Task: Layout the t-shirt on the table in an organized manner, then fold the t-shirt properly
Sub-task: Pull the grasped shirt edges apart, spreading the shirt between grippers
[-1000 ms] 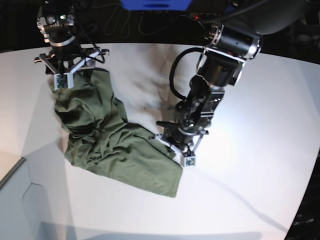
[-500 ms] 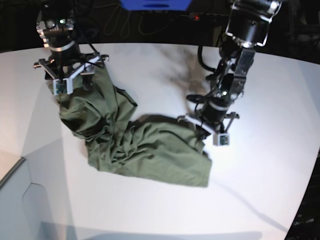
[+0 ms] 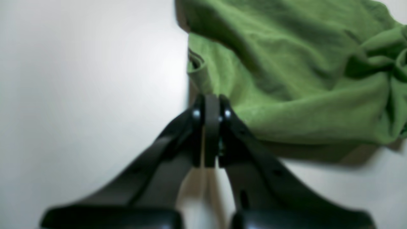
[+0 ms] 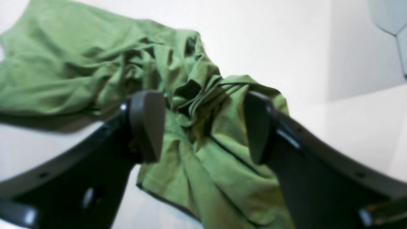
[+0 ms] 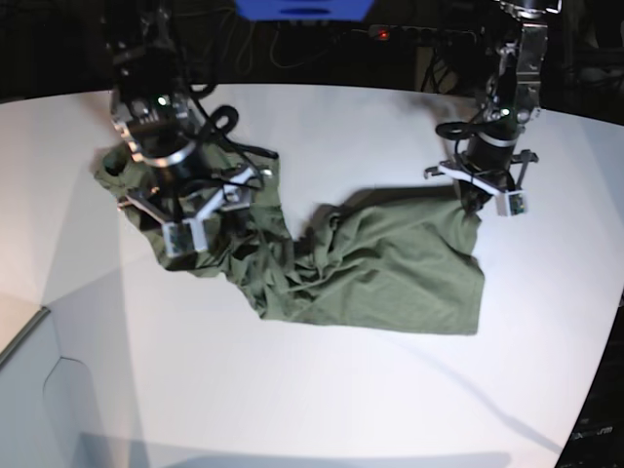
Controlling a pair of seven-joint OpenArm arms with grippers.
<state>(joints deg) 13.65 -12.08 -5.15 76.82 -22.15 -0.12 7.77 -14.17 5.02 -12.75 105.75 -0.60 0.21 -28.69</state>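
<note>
The olive-green t-shirt [image 5: 390, 273] lies crumpled across the white table [image 5: 341, 136], stretched from the back left to the right. My left gripper [image 5: 475, 200] is at the shirt's right end. In the left wrist view it [image 3: 210, 105] is shut, with the shirt's hem [image 3: 286, 79] pinched at its tips. My right gripper [image 5: 190, 219] hovers over the bunched left part. In the right wrist view it [image 4: 203, 124] is open, with folds of the shirt [image 4: 206, 165] under and between its fingers [image 4: 146, 127]. The neck label is hidden.
A pale grey panel [image 5: 29, 390] sits at the near left corner and shows in the right wrist view [image 4: 391, 16]. Cables and a blue object [image 5: 302, 8] lie beyond the table's dark back edge. Bare tabletop [image 3: 79, 79] is right of my left gripper.
My left gripper has dragged the shirt's end to the right and back, stretching it out. My right gripper has opened a little wider and moved right and nearer over the bunched cloth.
</note>
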